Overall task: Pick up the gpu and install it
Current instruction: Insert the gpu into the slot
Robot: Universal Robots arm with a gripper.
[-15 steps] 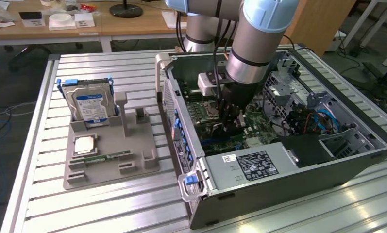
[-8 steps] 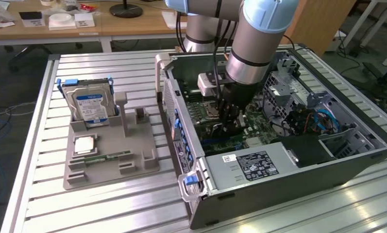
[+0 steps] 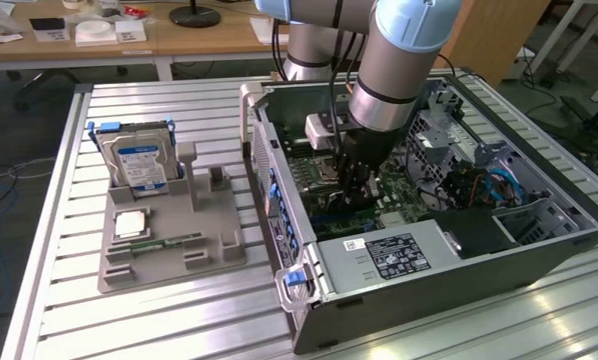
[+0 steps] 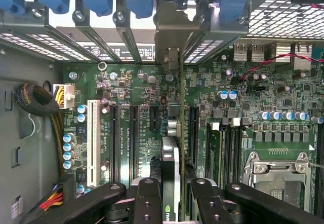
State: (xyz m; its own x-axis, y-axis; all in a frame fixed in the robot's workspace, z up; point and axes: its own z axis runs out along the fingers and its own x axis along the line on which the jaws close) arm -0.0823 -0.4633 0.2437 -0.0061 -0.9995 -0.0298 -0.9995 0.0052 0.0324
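The arm is observed reaching down into the open computer case (image 3: 429,289), which lies on its side on the slatted table (image 3: 178,319). The end effector (image 3: 357,196) is positioned low over the motherboard (image 4: 147,87), just beside the processor socket (image 4: 276,176).

In the wrist view, the gpu (image 4: 171,176) is seen edge-on, standing upright between the black fingers (image 4: 147,203), which are closed against both its faces. The card is therefore recorded as grasped. It is aligned along the expansion slots, with its silvery end bracket (image 4: 172,34) lying at the rear slot openings beneath the blue retainer clips. Whether its edge is fully seated in a slot cannot be determined.

Outside the case, a grey fixture tray (image 3: 118,281) is noted on the table, carrying an upright hard drive (image 3: 139,161) and a narrow memory stick (image 3: 163,244).
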